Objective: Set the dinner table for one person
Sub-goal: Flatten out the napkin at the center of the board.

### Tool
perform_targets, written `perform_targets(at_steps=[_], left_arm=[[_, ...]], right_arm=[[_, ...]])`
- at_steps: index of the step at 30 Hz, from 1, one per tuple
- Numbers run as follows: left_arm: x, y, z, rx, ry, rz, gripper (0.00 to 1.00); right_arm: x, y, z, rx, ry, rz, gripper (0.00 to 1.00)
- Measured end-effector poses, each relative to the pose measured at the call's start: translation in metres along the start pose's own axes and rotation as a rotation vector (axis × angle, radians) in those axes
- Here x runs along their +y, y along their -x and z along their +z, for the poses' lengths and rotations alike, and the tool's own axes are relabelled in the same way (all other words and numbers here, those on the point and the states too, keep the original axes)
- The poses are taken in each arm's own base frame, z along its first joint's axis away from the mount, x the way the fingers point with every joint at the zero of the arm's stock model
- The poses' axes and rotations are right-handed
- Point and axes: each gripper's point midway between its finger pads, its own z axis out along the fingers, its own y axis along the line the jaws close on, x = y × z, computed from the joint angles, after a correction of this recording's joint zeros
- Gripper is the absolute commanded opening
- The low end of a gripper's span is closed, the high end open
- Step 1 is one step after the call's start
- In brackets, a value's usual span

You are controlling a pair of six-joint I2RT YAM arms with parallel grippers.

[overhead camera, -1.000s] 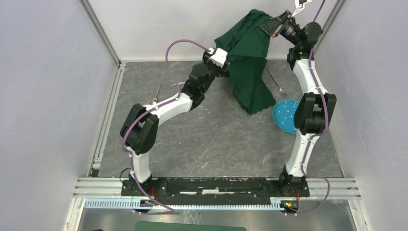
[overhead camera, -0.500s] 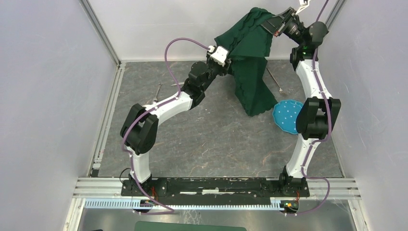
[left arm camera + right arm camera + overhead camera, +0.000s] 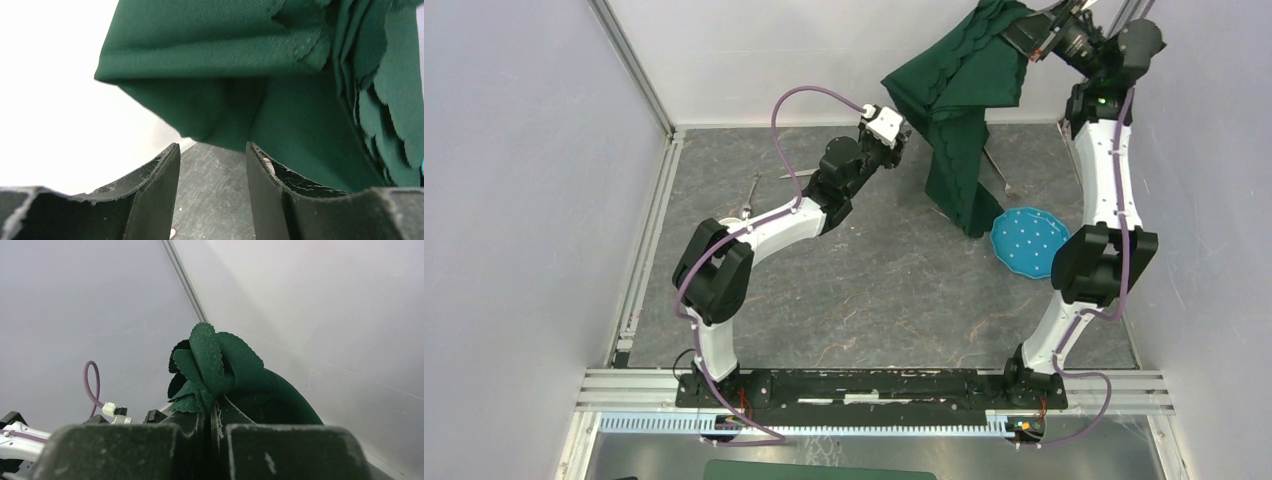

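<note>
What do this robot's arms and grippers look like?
The left arm and right arm have white link shells and chunky black joint housings, each trailed by a purple cable. The left gripper and right gripper have black, tapered, scuffed fingers. A green light glows near the right wrist.

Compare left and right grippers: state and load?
Left gripper is open, nothing between its fingers; right gripper is shut on the green cloth. Left sits beside the hanging cloth; right holds its bunched edge up top. Both are over the far side of the dinner table.
</note>
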Motion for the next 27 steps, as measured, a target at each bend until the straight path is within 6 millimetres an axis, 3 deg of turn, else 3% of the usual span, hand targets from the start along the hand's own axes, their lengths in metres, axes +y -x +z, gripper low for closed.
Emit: perform_targets(at_steps=[9,16,27], left_arm=[[-0.015,0.001,-0.01,-0.027,0.034,0.082,0.58],[-0.027,0.02,-0.012,-0.092,0.049,0.138,0.59],[-0.014,0.048,-0.003,-0.166,0.12,0.202,0.61]], right_arm=[[0.022,0.021,-0.012,-0.031,0.004,-0.015,0.0],[0.024,0.015,-0.014,-0.032,0.011,0.017,0.0],[0.018,0.003,-0.016,-0.032,0.017,0.057,0.0]])
